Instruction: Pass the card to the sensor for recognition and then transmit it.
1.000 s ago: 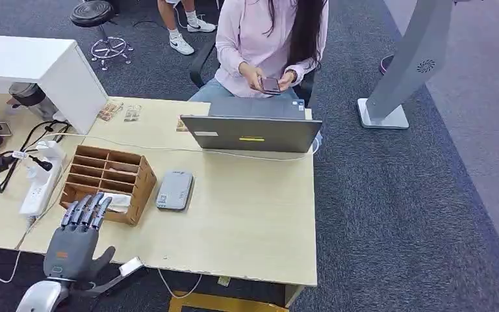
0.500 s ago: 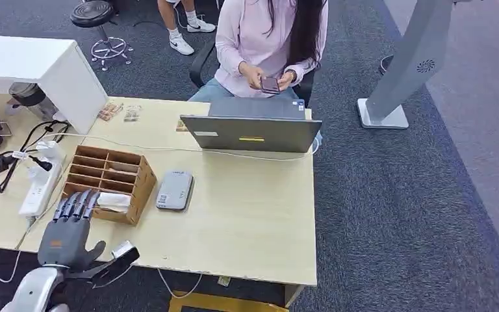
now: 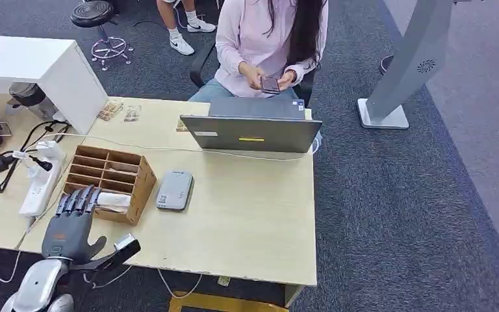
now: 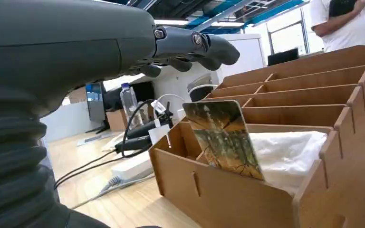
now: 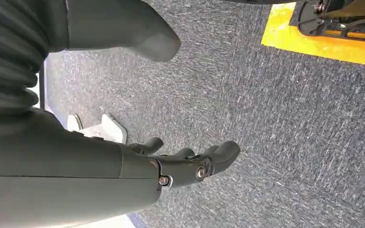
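Observation:
A card (image 4: 223, 140) with a brown-green picture stands tilted in the front compartment of the wooden organizer (image 4: 247, 199), beside crumpled white wrapping (image 4: 290, 149). My left hand (image 3: 70, 227) hovers at the near edge of the organizer (image 3: 141, 179), fingers stretched out over that front compartment and holding nothing. In the left wrist view the fingers (image 4: 190, 45) reach above the card without touching it. A flat grey sensor (image 3: 174, 190) lies on the table just right of the organizer. My right hand (image 5: 180, 166) hangs over the carpet, fingers loosely bent, empty.
A laptop (image 3: 250, 133) stands at the table's far edge; a person (image 3: 266, 39) sits behind it holding a phone. A white power strip (image 3: 39, 185) and cables lie left of the organizer, a white box (image 3: 32, 62) behind. A grey stand (image 3: 409, 58) rises at right.
My left hand has shifted a little to the left and back along the organizer's near edge. The card, the sensor and the person have stayed put.

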